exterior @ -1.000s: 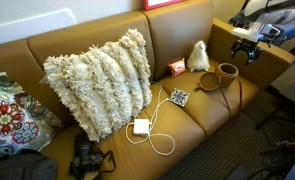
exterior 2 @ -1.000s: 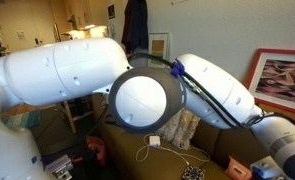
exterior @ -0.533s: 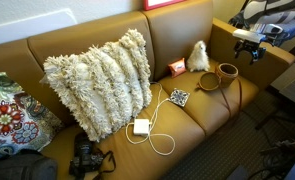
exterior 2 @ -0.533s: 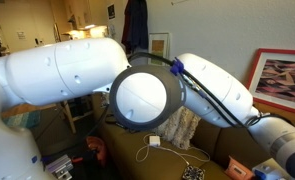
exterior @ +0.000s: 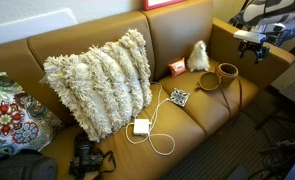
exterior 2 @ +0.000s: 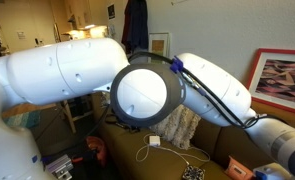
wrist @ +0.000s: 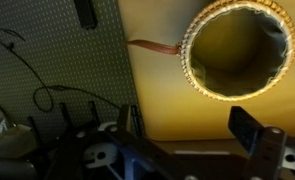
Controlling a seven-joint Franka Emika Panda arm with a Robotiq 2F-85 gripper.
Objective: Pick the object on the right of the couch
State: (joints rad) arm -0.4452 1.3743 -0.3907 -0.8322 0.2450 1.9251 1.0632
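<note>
The object, a small round tan woven basket [exterior: 227,71] with a dark inside, sits at the right end of the mustard-brown couch [exterior: 192,25]. Its thin brown strap [exterior: 211,88] loops across the seat. My gripper [exterior: 254,52] hangs over the couch's right arm, to the right of the basket and above it. In the wrist view the basket [wrist: 237,48] lies beyond the open gripper [wrist: 194,135]. The two dark fingers [wrist: 257,140] stand wide apart, with only bare couch leather between them. The strap [wrist: 152,45] trails off the basket's left side.
A cream fluffy toy [exterior: 197,55] and a small orange item [exterior: 176,67] lie just left of the basket. A shaggy pillow [exterior: 99,80], a white charger with cable [exterior: 141,126], a patterned coaster [exterior: 179,97] and a camera [exterior: 85,158] also occupy the seat. The arm [exterior 2: 137,95] fills an exterior view.
The gripper has edged slightly to the right over the couch arm. Its jaws stay open, and nothing on the couch has moved.
</note>
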